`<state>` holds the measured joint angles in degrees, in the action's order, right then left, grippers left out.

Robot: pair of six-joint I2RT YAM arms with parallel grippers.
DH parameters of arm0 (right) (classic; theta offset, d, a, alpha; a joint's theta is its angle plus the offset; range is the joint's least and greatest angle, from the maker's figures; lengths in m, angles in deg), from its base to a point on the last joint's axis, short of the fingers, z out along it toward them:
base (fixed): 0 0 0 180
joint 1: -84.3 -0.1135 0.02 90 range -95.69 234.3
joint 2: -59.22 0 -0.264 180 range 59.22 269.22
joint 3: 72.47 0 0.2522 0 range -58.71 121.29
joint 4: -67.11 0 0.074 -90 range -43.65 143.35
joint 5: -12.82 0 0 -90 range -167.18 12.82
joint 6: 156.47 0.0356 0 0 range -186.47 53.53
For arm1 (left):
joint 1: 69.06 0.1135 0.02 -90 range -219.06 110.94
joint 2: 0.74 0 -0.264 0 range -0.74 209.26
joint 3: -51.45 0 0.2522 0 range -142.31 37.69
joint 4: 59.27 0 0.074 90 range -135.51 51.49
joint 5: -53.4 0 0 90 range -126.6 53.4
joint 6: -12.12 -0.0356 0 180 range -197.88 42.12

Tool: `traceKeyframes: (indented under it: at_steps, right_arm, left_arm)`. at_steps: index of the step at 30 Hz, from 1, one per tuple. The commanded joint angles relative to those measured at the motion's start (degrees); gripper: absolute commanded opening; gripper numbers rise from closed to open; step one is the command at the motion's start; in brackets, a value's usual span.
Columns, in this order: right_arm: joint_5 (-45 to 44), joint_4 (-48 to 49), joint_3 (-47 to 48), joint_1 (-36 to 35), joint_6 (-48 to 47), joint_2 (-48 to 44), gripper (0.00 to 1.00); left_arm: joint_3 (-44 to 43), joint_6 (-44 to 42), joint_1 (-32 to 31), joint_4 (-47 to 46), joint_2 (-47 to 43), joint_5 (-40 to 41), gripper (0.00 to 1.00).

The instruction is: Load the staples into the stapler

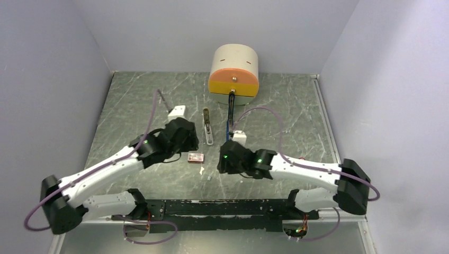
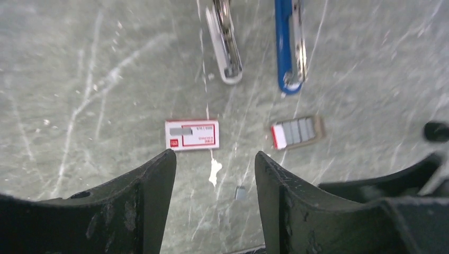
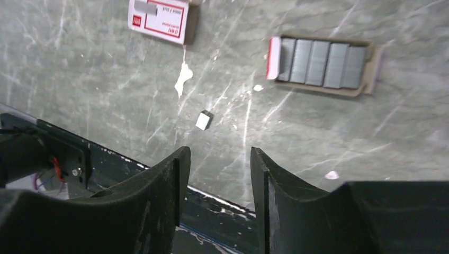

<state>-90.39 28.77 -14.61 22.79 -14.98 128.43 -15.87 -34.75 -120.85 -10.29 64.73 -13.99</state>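
Plain grey walls close me in on three sides, so my working room is the counter [image 1: 132,106] itself: dark veined stone, flat and hard, scuffed with pale marks. A cream drum with an orange face [image 1: 233,71] stands at its back edge. My two arms reach in from the near edge and both tools hang low, holding nothing. The left tool [image 2: 214,159] has its jaws parted, and so does the right tool [image 3: 218,153].

Beyond them the stapler [image 2: 225,47] lies as a white-and-chrome bar pointing away from me, with a blue bar [image 2: 283,47] parallel on its right. I can't tell whether they are halves of one stapler. Nearer me sit a red-and-white box [image 2: 191,134] and, to its right, an open card tray [image 3: 373,69].

The staples [image 3: 317,62] lie in that tray as a ribbed grey row. It is ahead and to the right of my right tool, with its long axis side to side, along the line my jaws close on. I judge the right arm the nearer. One tiny grey piece [image 3: 204,120] lies loose just ahead of it.
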Motion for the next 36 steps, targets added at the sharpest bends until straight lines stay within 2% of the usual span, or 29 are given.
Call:
traceKeyframes:
  at_steps: [1, 5, 8, 15, 18, 24, 33, 36]
  right_arm:
    - [-12.7, -7.7, 5.8, -7.5, 11.1, 8.6, 0.52]
    - [-16.4, -13.9, 12.8, -11.2, 16.6, 18.4, 0.60]
    - [-16.9, -15.7, 16.9, -12.0, 18.7, 24.2, 0.60]
    - [-16.2, -17.6, 24.5, -12.0, 19.9, 33.1, 0.51]
    - [-15.9, -19.9, 27.1, -12.0, 21.1, 36.0, 0.44]
    - [-15.9, -25.0, 30.1, -11.9, 24.0, 39.6, 0.38]
    - [-13.5, -22.2, 29.8, -11.2, 22.6, 40.6, 0.25]
    - [-12.7, -20.6, 28.9, -10.7, 22.1, 40.2, 0.25]
  left_arm:
    - [0.2, 2.1, 1.0, 0.7, -8.3, 10.5, 0.62]
    - [0.9, 3.2, 1.1, 3.5, -15.5, 18.0, 0.63]
    - [1.5, 4.0, 1.2, 5.4, -19.0, 20.7, 0.63]
    - [3.4, 3.5, 1.2, 7.1, -21.8, 22.6, 0.64]
    - [3.6, 3.0, 1.2, 7.3, -21.2, 22.2, 0.64]
    - [3.4, 4.1, 1.2, 9.2, -20.1, 22.9, 0.65]
    - [4.4, 4.3, 1.2, 9.1, -21.3, 22.9, 0.65]
    - [4.6, 4.3, 1.2, 9.1, -21.6, 23.0, 0.65]
